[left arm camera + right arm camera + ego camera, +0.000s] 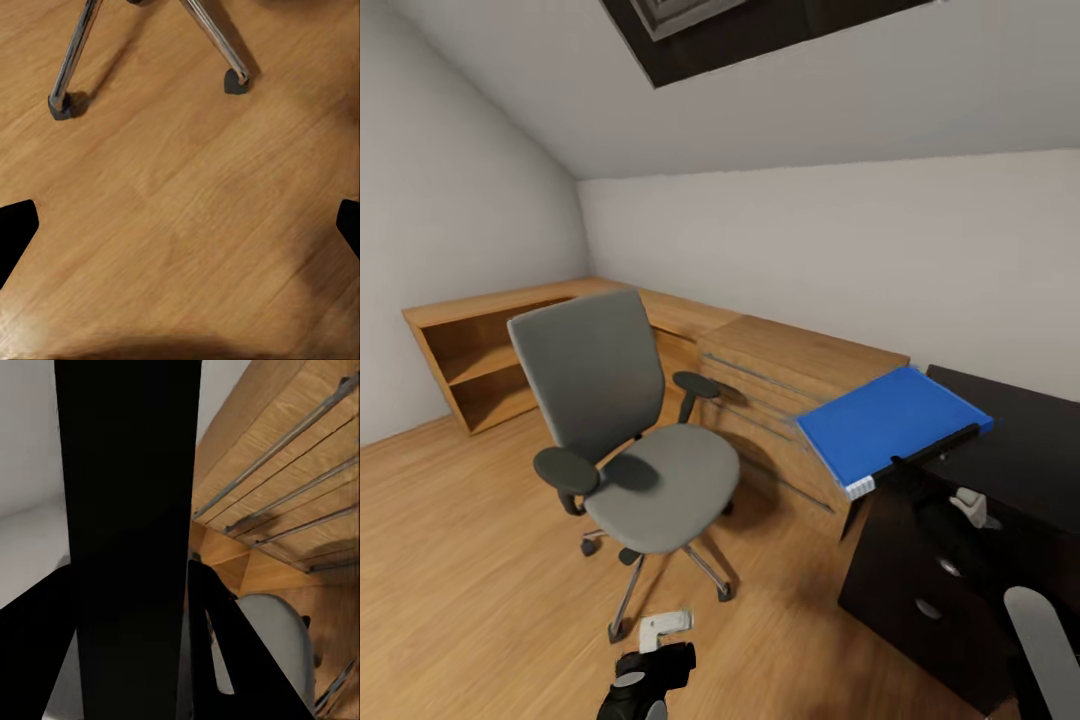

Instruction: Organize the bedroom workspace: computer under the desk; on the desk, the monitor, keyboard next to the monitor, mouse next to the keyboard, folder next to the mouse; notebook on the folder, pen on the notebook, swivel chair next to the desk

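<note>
The blue folder (885,420) with its white edge hangs tilted over the left corner of the black desk (1025,450). My right gripper (935,448) is shut on the folder's near edge. In the right wrist view the folder (127,472) is a dark slab clamped between the fingers of the right gripper (131,607). The grey swivel chair (630,440) stands on the floor left of the desk, its seat bare. Low over the floor in front of the chair's chrome base (71,60), my left gripper (652,650) is open with nothing between its fingers (16,225).
A low light-wood drawer and shelf unit (790,375) runs along the back wall behind the chair and meets the desk's left end. The desk's black drawer block (920,590) faces me. Wood floor (470,560) spreads left of and in front of the chair.
</note>
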`<state>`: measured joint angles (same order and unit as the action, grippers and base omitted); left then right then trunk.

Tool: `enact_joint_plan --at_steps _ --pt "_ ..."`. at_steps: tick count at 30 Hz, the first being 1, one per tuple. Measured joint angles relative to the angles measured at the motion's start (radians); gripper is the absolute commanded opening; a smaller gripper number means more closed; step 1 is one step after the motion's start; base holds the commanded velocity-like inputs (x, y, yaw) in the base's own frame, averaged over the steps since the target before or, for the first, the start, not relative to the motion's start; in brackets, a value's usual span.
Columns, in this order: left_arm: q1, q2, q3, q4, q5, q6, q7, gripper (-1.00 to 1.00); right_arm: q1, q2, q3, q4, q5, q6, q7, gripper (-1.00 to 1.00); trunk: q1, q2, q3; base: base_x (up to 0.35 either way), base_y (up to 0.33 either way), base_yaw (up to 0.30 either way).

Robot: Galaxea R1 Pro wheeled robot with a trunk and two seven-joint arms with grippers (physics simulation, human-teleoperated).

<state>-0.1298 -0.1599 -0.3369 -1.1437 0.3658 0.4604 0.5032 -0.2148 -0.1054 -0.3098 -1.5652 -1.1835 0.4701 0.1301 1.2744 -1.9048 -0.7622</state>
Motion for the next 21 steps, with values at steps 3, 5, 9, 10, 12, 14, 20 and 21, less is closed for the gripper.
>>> enact_joint_plan --at_steps 3,5,9,10,12,14,20,21 --pt "0.0 0.058 0.006 0.196 0.001 -0.019 -0.002 1.0 0.0 -0.024 -0.017 0.0 -0.001 0.002 0.001 -1.0 -0.012 0.021 0.009 0.0 0.0 -0.267" --pt "0.0 0.067 0.014 0.281 0.002 -0.079 -0.003 1.0 0.0 -0.027 -0.019 0.0 -0.002 0.002 0.001 -1.0 -0.019 0.035 0.016 0.0 0.0 -0.267" --pt "0.0 0.071 0.022 0.486 0.004 -0.279 -0.008 1.0 0.0 -0.028 -0.02 0.0 -0.002 0.001 0.002 -1.0 -0.035 0.063 0.028 0.0 0.0 -0.267" --pt "0.0 0.071 0.022 0.521 0.004 -0.324 -0.009 1.0 0.0 -0.028 -0.02 0.0 -0.002 0.001 0.002 -1.0 -0.038 0.07 0.031 0.0 0.0 -0.268" --pt "0.0 0.07 0.023 0.555 0.004 -0.376 -0.012 1.0 0.0 -0.028 -0.02 0.0 -0.002 0.001 0.001 -1.0 -0.046 0.084 0.038 0.0 0.0 -0.268" --pt "0.0 0.071 0.023 0.579 0.004 -0.412 -0.02 1.0 0.0 -0.027 -0.019 0.0 -0.002 0.0 0.0 -1.0 -0.054 0.098 0.044 0.0 0.0 -0.268" --pt "0.001 0.073 0.024 0.63 0.002 -0.433 -0.057 1.0 0.0 -0.025 -0.016 0.003 -0.001 0.0 -0.002 -1.0 -0.077 0.14 0.063 0.0 0.0 -0.269" --pt "0.001 0.074 0.024 0.634 0.001 -0.435 -0.076 1.0 0.0 -0.025 -0.016 0.003 -0.001 0.0 -0.002 -1.0 -0.081 0.147 0.066 0.0 0.0 -0.271"
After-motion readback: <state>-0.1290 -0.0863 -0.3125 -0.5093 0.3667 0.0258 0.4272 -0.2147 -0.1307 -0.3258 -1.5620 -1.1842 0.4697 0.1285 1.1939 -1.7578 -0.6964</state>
